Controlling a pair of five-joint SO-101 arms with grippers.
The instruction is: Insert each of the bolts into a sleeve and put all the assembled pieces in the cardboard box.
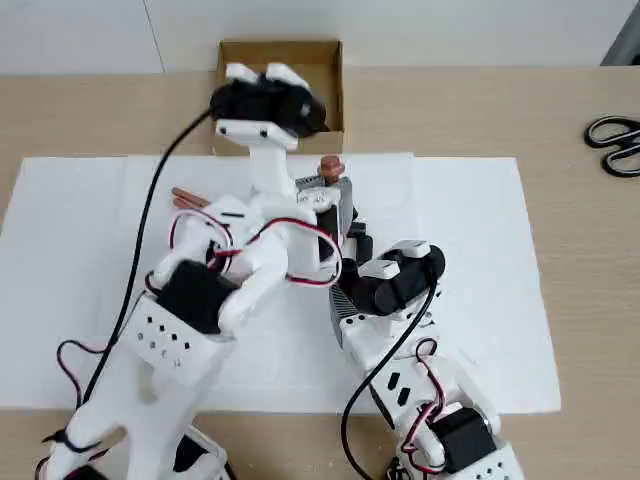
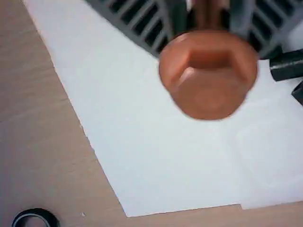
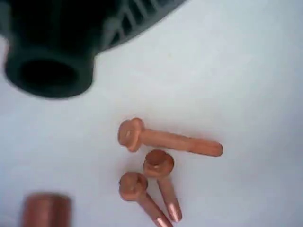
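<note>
Copper bolt point(image 2: 208, 75) tight in left end effector point(image 2: 207, 14); black sleeve point(image 3: 47, 71) tight in right end effector point(image 3: 61, 45).

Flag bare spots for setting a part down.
Free: right end of the paper sheet, toward the scissors; also its left end, beyond the loose bolts. Crowded: centre below the cardboard box, around the left tool and its bolt.

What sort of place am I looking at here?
Probably a robotics lab bench: two small robot arms stand at a wooden table spread with white paper, with loose copper bolts, a cardboard box and scissors.
</note>
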